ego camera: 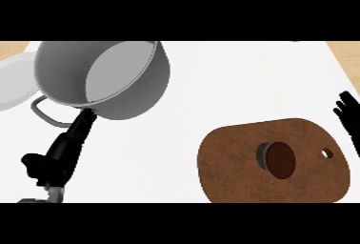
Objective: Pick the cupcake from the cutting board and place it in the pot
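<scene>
We see the cutting board [274, 162], a brown rounded slab with a small hole near its right edge, lying on the white counter [232, 86]. The cupcake [276, 159] sits on the board, roughly at its middle, tipped so its dark brown top faces us; its grey wrapper shows on its left side. Nothing touches it.

Up and to the left of the board, well apart from it, we have the pot [105, 76], grey, tilted with its mouth facing toward us. Nothing shows inside it. A loop handle [44, 112] sticks out at its lower left. The left hand [67, 147] is below the pot, fingers reaching up to the pot's underside; we cannot tell its fingers' state. A white plate [15, 81] peeks out left of the pot.

Right of the board, at the view's edge, the right hand [346, 114] shows with fingers straight, pointing up, holding nothing, apart from the board.
</scene>
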{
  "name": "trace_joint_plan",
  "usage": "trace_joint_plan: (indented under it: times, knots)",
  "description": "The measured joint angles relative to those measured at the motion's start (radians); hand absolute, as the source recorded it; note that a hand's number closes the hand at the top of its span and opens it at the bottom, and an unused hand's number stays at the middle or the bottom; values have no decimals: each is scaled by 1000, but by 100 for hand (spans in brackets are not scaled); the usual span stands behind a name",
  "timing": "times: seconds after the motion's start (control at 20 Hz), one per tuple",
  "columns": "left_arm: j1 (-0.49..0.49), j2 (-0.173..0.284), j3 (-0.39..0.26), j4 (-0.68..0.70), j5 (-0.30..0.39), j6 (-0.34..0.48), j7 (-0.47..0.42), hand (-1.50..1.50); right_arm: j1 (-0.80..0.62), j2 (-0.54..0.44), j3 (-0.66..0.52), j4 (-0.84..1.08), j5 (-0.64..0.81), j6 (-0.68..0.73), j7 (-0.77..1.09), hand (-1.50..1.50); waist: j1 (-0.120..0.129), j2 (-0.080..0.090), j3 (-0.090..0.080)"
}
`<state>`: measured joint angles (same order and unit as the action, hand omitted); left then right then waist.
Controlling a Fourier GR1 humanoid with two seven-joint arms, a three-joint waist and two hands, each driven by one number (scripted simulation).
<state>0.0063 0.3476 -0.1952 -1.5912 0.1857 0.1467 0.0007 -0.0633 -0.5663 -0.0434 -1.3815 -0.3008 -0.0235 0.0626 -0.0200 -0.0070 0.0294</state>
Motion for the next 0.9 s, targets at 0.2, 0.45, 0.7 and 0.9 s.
trace_joint_plan:
  times: [0.2,0.45,0.7,0.9]
  knots:
    - [11,-17,-24,-39,28,-31,28,0,43,58,-74,-22,-8,-83,-105,-150,-2,-2,-16]
    - [50,-46,-68,-73,98,-83,80,0,139,101,-121,45,93,-290,-110,-150,-9,12,-27]
    - [25,-66,-82,-82,155,-112,172,0,199,194,-15,-12,268,-523,0,-150,6,6,-31]
    - [15,-75,-82,-82,172,-125,203,0,291,152,85,-193,399,-563,158,-150,7,2,-31]
